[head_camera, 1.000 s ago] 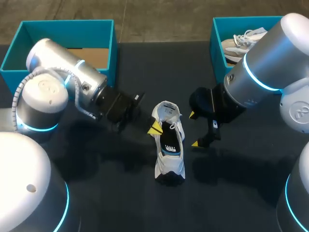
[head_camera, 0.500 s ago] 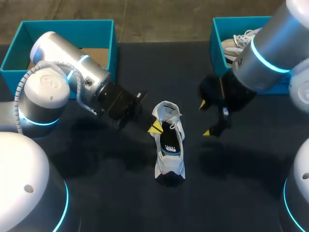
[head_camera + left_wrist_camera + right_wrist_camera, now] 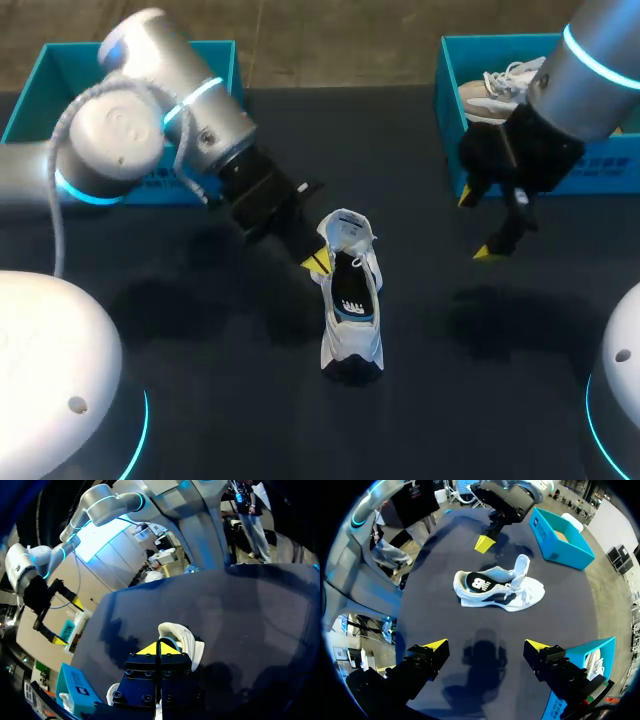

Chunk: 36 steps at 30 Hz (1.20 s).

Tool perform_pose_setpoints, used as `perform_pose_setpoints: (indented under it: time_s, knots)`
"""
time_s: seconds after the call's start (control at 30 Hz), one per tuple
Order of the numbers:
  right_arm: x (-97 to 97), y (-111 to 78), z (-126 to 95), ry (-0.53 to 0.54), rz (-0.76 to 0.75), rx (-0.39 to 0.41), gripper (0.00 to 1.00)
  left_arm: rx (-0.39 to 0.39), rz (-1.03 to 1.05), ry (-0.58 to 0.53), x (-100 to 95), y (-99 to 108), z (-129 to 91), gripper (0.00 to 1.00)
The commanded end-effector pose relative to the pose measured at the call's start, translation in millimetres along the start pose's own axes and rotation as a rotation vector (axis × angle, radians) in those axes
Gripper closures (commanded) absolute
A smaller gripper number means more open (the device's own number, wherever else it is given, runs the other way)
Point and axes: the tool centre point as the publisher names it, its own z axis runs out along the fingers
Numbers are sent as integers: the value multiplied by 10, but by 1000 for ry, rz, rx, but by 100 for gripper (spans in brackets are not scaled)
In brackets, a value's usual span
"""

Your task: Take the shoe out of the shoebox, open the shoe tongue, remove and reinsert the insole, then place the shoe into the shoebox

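Now | left fingers [image 3: 150, 649] closed near shoe [image 3: 352, 310] | right fingers [image 3: 434, 646] wide | 2nd shoe [image 3: 500, 85] in shoebox [image 3: 447, 110]

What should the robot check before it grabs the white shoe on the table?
1. Shoe standing on its sole on the table, nothing on top of it: ok.
2. Black insole inside the shoe: ok; whether it lies flat at the toe: cannot tell.
3. Left pincer ready to grab: not ok, its tips are shut together beside the shoe, holding nothing.
4. Right pincer ready to grab: ok, open and empty, but off to the side of the shoe.
5. Room in the left box: ok where it shows; the left arm hides part of it.
6. Room in the right box: not ok, another shoe lies in it.
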Motion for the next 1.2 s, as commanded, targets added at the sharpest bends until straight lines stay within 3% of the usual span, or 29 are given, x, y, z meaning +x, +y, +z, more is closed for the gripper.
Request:
perform_pose_setpoints:
  time_s: [0.03,0.3,0.63,0.9,1.2]
  knots:
    - [37,-91,-152,4,5,-6,0,13,17,268,-142,113,-46,100]
    - [35,-235,-330,15,43,-29,0,22,53,423,-257,144,-72,100]
    - [0,-262,-454,18,42,-56,0,39,103,573,-316,233,16,100]
    - [0,-262,-454,18,42,-56,0,-34,95,578,-197,224,130,100]
    - [0,-262,-454,18,42,-56,0,-34,95,578,-197,224,130,100]
